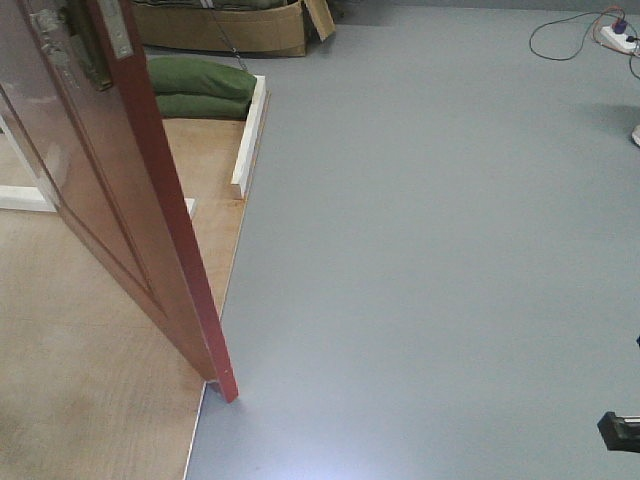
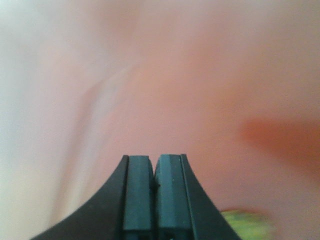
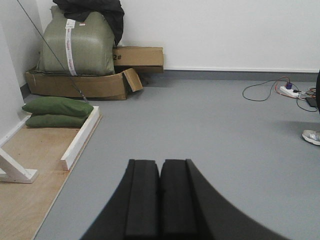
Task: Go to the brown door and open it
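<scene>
Grey floor (image 1: pixel 430 250) carries a plywood sheet (image 1: pixel 80 400) on the left (edged by a white batten (image 1: pixel 250 135)). Two green sacks (image 1: pixel 200 85) lie stacked on the sheet. A cardboard box (image 3: pixel 85 85) and a power strip (image 1: pixel 617 38) sit farther back.

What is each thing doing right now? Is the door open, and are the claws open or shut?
brown door, swung open, its thin edge showing.
left claw, shut, holding nothing.
right claw, shut, holding nothing.
cardboard box, one flap hanging open.
green cushions, stacked, one on the other.
</scene>
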